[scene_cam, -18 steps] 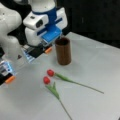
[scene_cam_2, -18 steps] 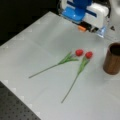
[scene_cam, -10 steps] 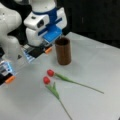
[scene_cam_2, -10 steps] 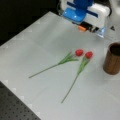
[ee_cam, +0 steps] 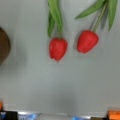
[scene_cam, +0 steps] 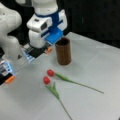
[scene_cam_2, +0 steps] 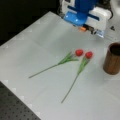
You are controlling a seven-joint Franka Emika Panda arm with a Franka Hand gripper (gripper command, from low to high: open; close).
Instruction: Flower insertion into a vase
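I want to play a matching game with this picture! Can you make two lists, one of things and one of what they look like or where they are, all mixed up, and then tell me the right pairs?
Things:
1. vase
2. tulips
3. gripper
4. table

Descriptions:
A. lying flat, two red heads side by side
B. pale grey, under everything
C. brown, standing upright, open on top
D. up behind the flowers, holding nothing

Pairs: 1-C, 2-A, 3-D, 4-B

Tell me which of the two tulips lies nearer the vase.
The tulip whose bloom is higher in a front view; the other tulip lies farther from the vase.
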